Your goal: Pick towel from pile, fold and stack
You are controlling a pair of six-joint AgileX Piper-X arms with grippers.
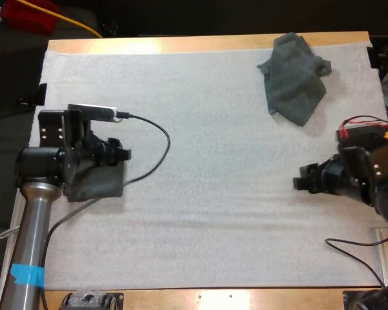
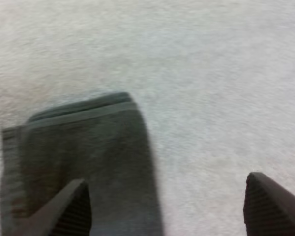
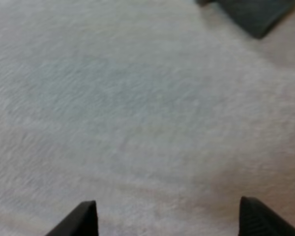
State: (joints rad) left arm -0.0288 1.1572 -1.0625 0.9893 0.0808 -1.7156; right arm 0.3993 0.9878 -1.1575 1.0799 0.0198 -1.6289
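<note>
Crumpled towel [image 1: 294, 77] lies at the far right corner of the white mat [image 1: 213, 213], a dark grey-green heap with one pointed flap trailing toward the mat's middle. A second one, the folded towel [image 1: 102, 182], sits flat at the mat's left side, about halfway between its near and far borders, and my left arm partly covers it from above. From the left wrist camera I see it [image 2: 83, 167] as a neat rectangle with a stitched band along one edge and a rounded corner, lying smooth on the mat. My left gripper [image 1: 118, 152] hangs right over that piece with its jaws wide apart. One finger is above the cloth and the other above bare mat beside the towel's edge, with nothing between them. The finger over the cloth does not touch it. My right gripper [image 1: 302, 181] is over the mat's right side, well apart from both towels and nearer to me than the crumpled one. Its jaws are also spread, with plain mat under them and the crumpled heap's edge [image 3: 255, 14] showing farther off. The mat covers most of the wooden table [image 1: 181, 44], leaving a strip of wood along its far border.
</note>
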